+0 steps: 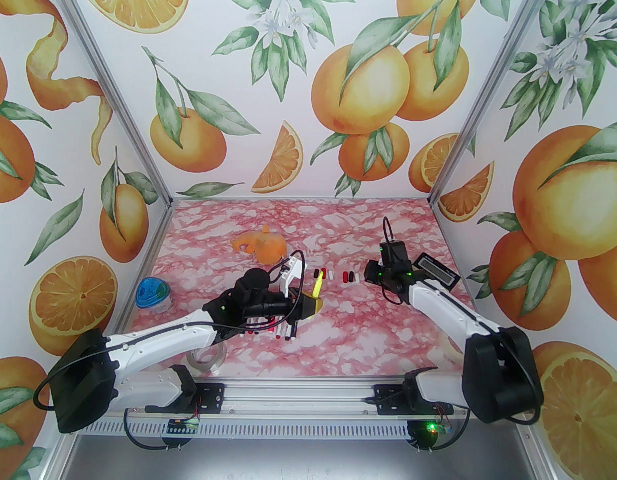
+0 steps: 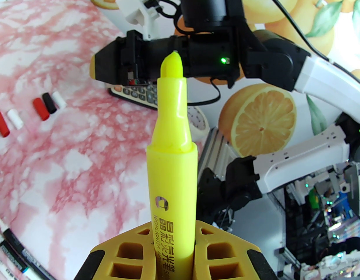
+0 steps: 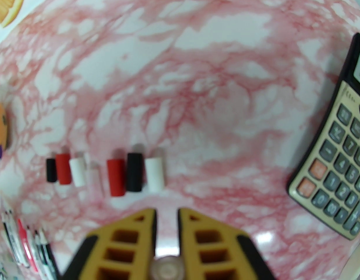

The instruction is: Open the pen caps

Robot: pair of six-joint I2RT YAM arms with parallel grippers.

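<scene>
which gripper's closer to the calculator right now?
Right. The right gripper hangs close beside the calculator, by the loose pen caps. The left gripper, holding the yellow highlighter, is farther off, past those caps.

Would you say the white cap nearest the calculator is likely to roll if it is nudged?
The white cap is a smooth cylinder lying on its side, so it probably rolls. Being small, it is likely light.

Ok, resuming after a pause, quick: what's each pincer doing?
Left pincer: closed on the yellow highlighter.
Right pincer: closed, seemingly on a clear cap.
</scene>
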